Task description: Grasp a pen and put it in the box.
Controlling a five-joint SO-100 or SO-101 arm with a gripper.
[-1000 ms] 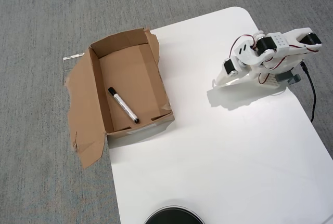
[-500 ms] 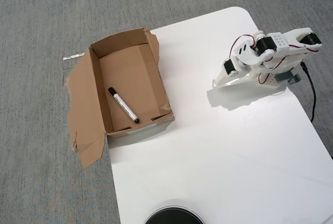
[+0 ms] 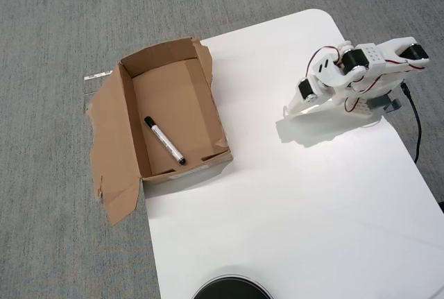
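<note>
The pen (image 3: pixel 164 141), white barrel with a black cap, lies diagonally on the floor of the box (image 3: pixel 184 77), near its left wall. The brown cardboard box stands open at the white table's left edge, with a torn flap spread out to its left. My arm is folded up at the table's right side, far from the box. Its gripper (image 3: pixel 289 109) points down and left just above the tabletop, and its fingers look shut together with nothing between them.
The white table (image 3: pixel 291 195) is bordered by grey carpet (image 3: pixel 55 28) on the left and at the top. A black cable (image 3: pixel 417 127) runs down from the arm's base at the right edge. A dark round object (image 3: pixel 230 289) pokes in at the bottom edge.
</note>
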